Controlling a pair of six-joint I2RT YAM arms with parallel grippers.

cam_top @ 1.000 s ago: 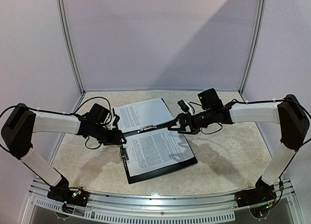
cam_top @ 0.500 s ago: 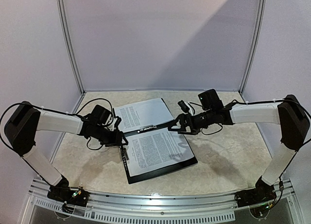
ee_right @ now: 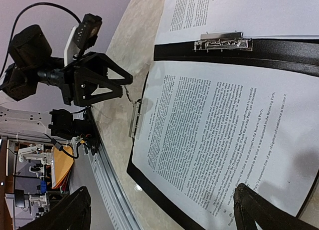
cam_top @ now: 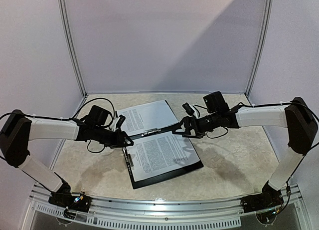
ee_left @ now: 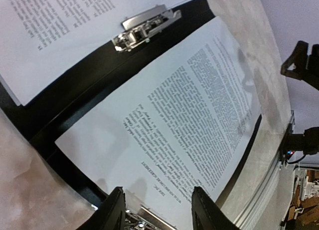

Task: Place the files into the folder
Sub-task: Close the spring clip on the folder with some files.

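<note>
Folder (cam_top: 195, 166): lies open on the table (cam_top: 229, 160), its hinge band running roughly 9 to 3 o'clock.
Files: one sheet (cam_top: 159, 157) lies on the near half at 6 o'clock of the hinge. Another (cam_top: 147, 115) lies on the far half at 12 o'clock.
Left jaws (cam_top: 127, 142): about half open and holding nothing, low at the folder's 9 o'clock edge, just beside the side clip (cam_top: 128, 160).
Right jaws (cam_top: 175, 131): spread wide and empty, above the hinge at 2 o'clock of the near sheet, near the top clip (cam_top: 151, 131).
Clamping: the far sheet is under the top clip; I cannot tell whether the near sheet is under a clip.
Risk, left: closing here could pinch the sheet's corner and crease it, or snag the side clip and drag the folder.
Risk, right: coming down wide could push the near sheet off its half.
Risk, closing: a loose sheet may slide out when the cover folds.
</note>
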